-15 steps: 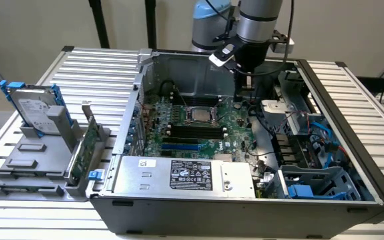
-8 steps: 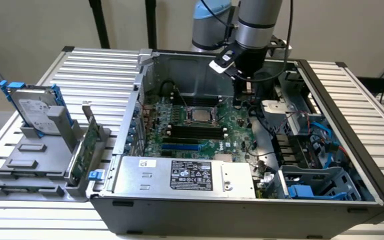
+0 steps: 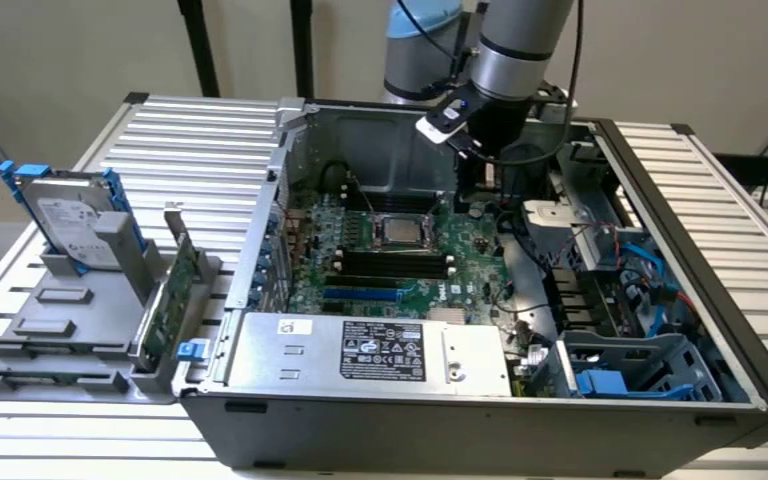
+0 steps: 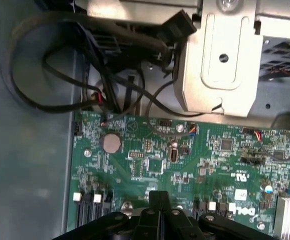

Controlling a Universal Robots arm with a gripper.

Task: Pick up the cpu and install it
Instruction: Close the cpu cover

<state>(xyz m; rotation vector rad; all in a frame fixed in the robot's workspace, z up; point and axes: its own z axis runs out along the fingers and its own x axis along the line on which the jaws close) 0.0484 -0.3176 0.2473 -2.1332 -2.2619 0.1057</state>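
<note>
The arm [image 3: 518, 40] was cut off at twelve o'clock of the case [image 3: 357, 440]. The label [image 3: 383, 350] print at six o'clock of the cpu [image 3: 402, 232] was too small to read. In the wrist view, the gripper [image 4: 158, 200] body was cut by the picture's edge. The hard drive [image 3: 75, 225]'s lower end sat hidden in a grey holder [image 3: 77, 320].

We see a plain beige wall [image 3: 64, 45], two black upright posts [image 3: 201, 45] before it, a ribbed silver surface [image 3: 191, 130], even soft light.
</note>
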